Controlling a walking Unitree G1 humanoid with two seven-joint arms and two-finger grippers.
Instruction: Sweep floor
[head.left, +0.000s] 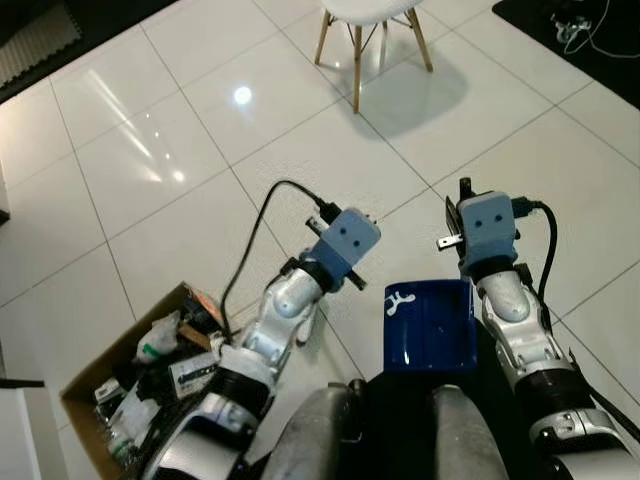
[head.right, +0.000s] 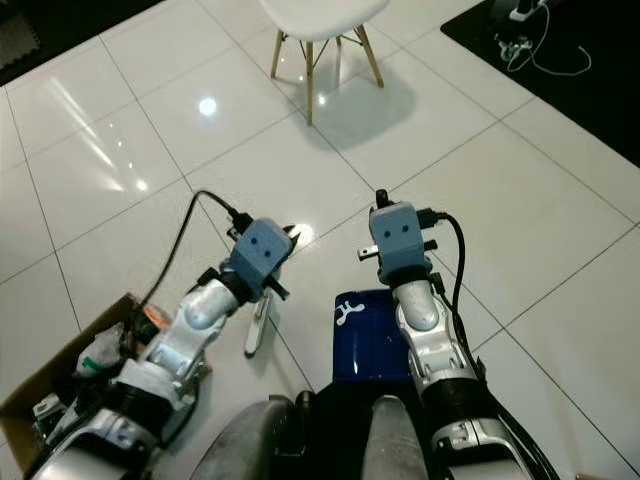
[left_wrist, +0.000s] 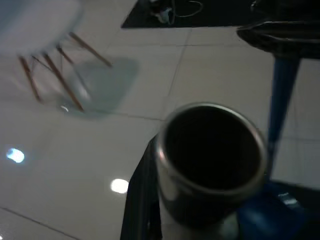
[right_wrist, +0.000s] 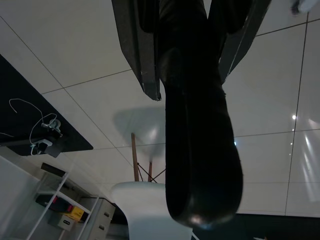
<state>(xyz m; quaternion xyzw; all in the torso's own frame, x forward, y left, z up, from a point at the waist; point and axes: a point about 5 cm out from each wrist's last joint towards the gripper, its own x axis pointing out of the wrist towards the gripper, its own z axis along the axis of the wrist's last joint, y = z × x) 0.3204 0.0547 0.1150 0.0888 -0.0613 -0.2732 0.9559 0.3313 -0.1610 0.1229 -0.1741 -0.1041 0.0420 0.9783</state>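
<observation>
A blue dustpan (head.left: 428, 325) is held low in front of the robot, its dark handle (right_wrist: 200, 125) clamped between the fingers of the right gripper (right_wrist: 190, 75), presumably so that dirt can be swept into it. A silver tube (left_wrist: 210, 160), judged to be the broom's handle, is gripped by the left gripper (head.right: 262, 290) just left of the dustpan, its fingers closed on it. Further left of the dustpan a cardboard box (head.left: 85, 385) is set on the floor (head.left: 150, 150), filled with crumpled wrappers and packets. Beyond the dustpan a white chair (head.left: 368, 25) is seen
</observation>
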